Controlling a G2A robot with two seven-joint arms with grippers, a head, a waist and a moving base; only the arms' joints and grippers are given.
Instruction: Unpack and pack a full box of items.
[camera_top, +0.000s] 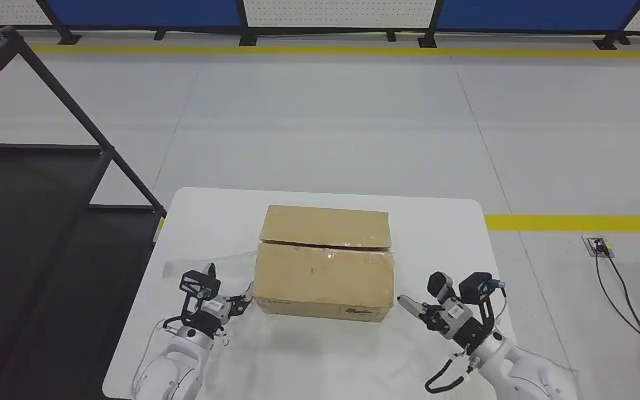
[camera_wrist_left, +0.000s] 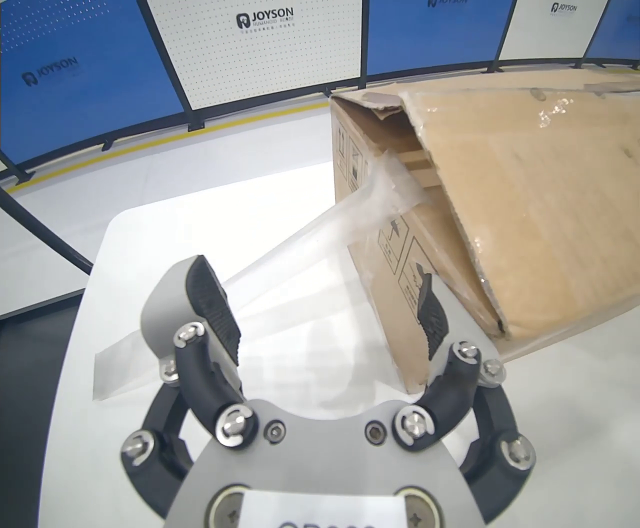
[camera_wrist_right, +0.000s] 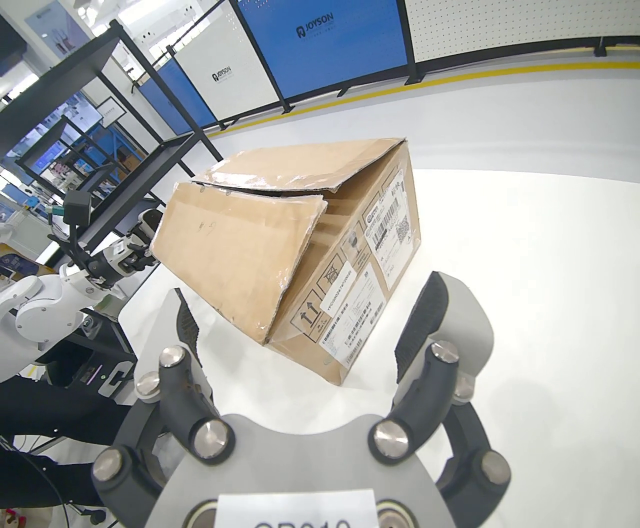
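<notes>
1. The cardboard box (camera_top: 325, 262) sits mid-way on the white counter (camera_top: 440, 230) with its long side toward the robot. That puts one end face within each arm's reach, which I judge is why it lies so.
2. Its top flaps are folded over but not sealed. The seam gapes, and the near flap (camera_wrist_right: 235, 250) sags at the box's right end, showing corrugated board beneath. The contents are hidden.
3. A strip of clear tape (camera_wrist_left: 280, 260) hangs from the top edge at the box's left end and trails over the counter away from the box. It probably sealed the seam, so unpacking looks barely begun.
4. The left pincer (camera_wrist_left: 312, 280) is at the box's left end, raised above the counter, spread wide and grasping nothing. The tape runs beneath the gap between its fingers. One pad (camera_wrist_left: 431, 310) lies close against the end wall, but I cannot tell whether it touches.
5. The right pincer (camera_wrist_right: 307, 295) is just off the box's right end, apart from it. It is likewise wide open and empty, and aimed at the lower corner.
</notes>
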